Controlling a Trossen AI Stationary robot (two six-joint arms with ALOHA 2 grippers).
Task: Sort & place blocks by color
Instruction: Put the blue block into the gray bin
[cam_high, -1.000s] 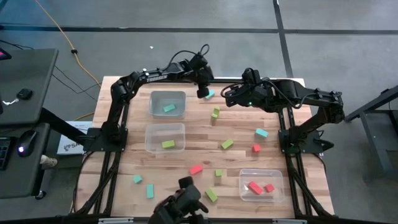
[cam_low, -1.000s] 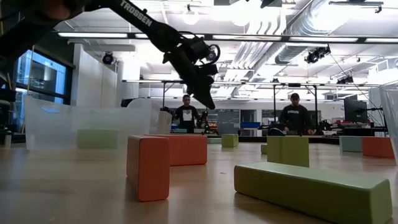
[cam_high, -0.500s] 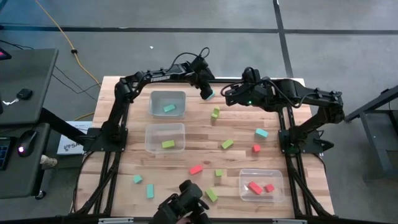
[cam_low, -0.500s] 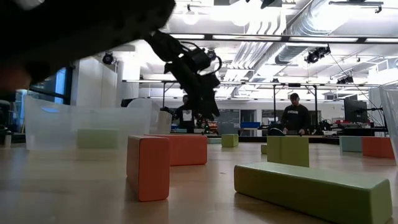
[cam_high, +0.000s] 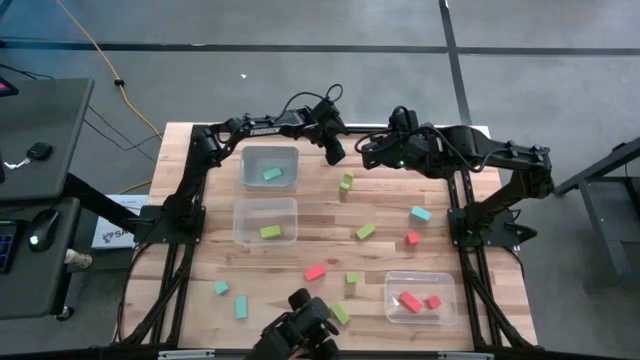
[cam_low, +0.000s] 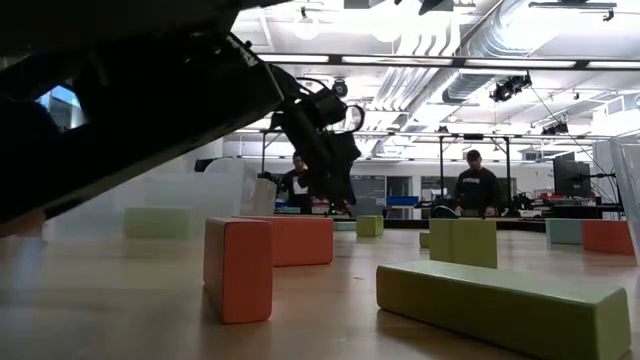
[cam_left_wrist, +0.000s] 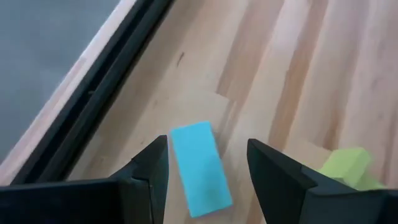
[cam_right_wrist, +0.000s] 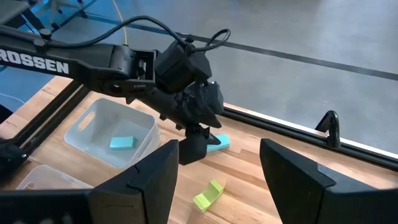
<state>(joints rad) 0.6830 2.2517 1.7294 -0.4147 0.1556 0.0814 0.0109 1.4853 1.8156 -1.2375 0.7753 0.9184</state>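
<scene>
A cyan block (cam_left_wrist: 200, 168) lies flat on the wood near the table's far edge, also seen in the right wrist view (cam_right_wrist: 219, 142). My left gripper (cam_left_wrist: 207, 148) stands open over it, slanting down, one finger on either side of the block with a gap at each. In the high view my left gripper (cam_high: 334, 152) covers the block. My right gripper (cam_high: 366, 155) hangs open, high above the table, just right of the left one. A lime green block (cam_left_wrist: 349, 167) lies close by.
Three clear bins: one (cam_high: 270, 166) holds a cyan block, one (cam_high: 265, 220) a green block, one (cam_high: 420, 297) red blocks. Loose blocks lie scattered, among them green (cam_high: 346, 181), cyan (cam_high: 420, 213), red (cam_high: 316, 271). People stand beyond the table (cam_low: 475, 190).
My left gripper has come down toward the cyan block near the far edge, has rolled about its own line and has opened. The block has stayed where it was. My right arm has kept still.
</scene>
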